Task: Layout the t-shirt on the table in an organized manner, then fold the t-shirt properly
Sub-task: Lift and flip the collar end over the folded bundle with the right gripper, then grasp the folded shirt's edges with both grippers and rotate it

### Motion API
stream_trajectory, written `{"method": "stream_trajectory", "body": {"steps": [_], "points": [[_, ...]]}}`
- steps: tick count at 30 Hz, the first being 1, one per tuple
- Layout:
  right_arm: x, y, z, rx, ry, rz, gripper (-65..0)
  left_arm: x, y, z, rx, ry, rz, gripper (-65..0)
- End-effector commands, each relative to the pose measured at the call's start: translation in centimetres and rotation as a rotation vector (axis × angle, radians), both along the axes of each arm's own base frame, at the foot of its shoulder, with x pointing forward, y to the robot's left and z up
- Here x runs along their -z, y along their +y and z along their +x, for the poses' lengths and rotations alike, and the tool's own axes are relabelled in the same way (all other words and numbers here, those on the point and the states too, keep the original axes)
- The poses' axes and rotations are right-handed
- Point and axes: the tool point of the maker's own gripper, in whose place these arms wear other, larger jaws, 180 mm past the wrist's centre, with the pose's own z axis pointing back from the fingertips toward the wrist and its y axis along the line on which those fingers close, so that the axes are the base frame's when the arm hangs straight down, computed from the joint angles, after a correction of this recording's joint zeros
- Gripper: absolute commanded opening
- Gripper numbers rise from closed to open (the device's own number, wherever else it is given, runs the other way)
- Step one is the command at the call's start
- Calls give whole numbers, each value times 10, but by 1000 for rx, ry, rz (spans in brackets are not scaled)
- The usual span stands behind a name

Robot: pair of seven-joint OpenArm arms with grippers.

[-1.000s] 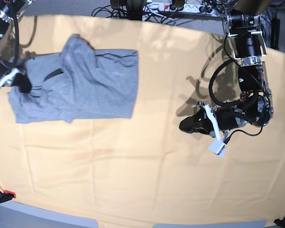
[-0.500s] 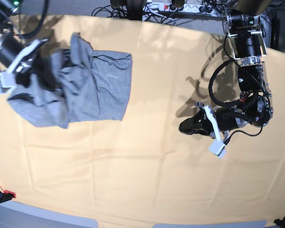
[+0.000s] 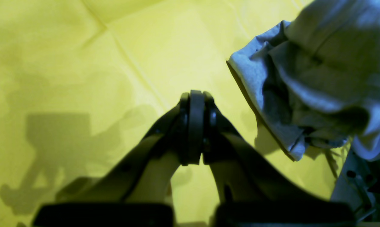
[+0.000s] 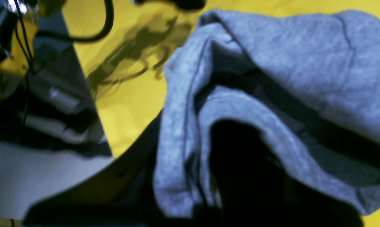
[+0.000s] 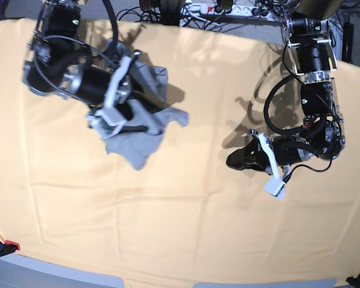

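The grey t-shirt (image 5: pixel 132 147) hangs in a crumpled bunch above the left half of the yellow-orange table (image 5: pixel 180 228). My right gripper (image 5: pixel 145 123) is shut on its fabric. In the right wrist view the t-shirt (image 4: pixel 271 63) fills the middle and right of the frame in folds, hiding the fingers, over the table (image 4: pixel 130 110). My left gripper (image 5: pixel 234 159) is shut and holds nothing, well above the table's right half and well apart from the shirt. The left wrist view shows this gripper (image 3: pixel 193 126) with its jaws pressed together and the t-shirt (image 3: pixel 319 78) hanging at upper right.
Cables and a power strip (image 5: pixel 228 9) lie beyond the table's far edge. A red clamp (image 5: pixel 9 245) sits at the front left corner. The cloth shows faint crease lines, and the arms cast shadows on it.
My right arm has lifted the t-shirt off the table's left edge and carried it to the right, so it now hangs bunched instead of lying spread. My left arm has not moved.
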Motion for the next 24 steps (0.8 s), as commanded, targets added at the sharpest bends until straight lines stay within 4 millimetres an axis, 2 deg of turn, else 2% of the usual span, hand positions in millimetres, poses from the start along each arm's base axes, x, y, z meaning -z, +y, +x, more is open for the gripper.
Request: {"method": "stream_trajectory", "body": {"steps": [1,2,5,6,7,8,12,15,16,17,18,20,21,24], "points": [[-16,14,-1,-49,-43,60,-650,-19,0,8,3,-62,-23,-650],[-16,24,-4,-90,-42,66,-613,-19,0,8,3,-62,-24,-650],[-22,47,-13,-183,-63,72,-291,-20,0,8,3,-63,-24,-650],[-24,51,-14,-197,-78,63,-214,-20,0,9,4,-64,-24,-650],[-29,53,-13,-207,-101,58,-173,-20,0,9,3,-64,-23,-650],[-36,54,-12,-210,-128,58,-166,-20,0,9,3,-65,-22,-650],[-54,45,-8,-177,-205,49,-168,-20,3,7,10,-58,-15,-650],[-51,25,5,-101,-212,7,-172,-25,4,0,49,-42,-34,-650],[-49,17,11,-65,-215,-13,-195,-32,3,-2,64,-47,-68,-650],[-47,8,17,-28,-219,-37,-257,-42,0,-4,81,-60,-125,-650],[-44,-1,24,9,-222,-65,-357,-53,-4,-7,99,-73,-188,-650],[-41,-17,35,76,-235,-106,-614,-73,-10,-13,133,-92,-305,-650],[-39,-23,40,98,-243,-115,-650,-74,-11,-13,137,-92,-313,-650],[-33,-39,60,158,-277,-148,-650,-69,-20,-18,168,-75,-305,-650]]}}
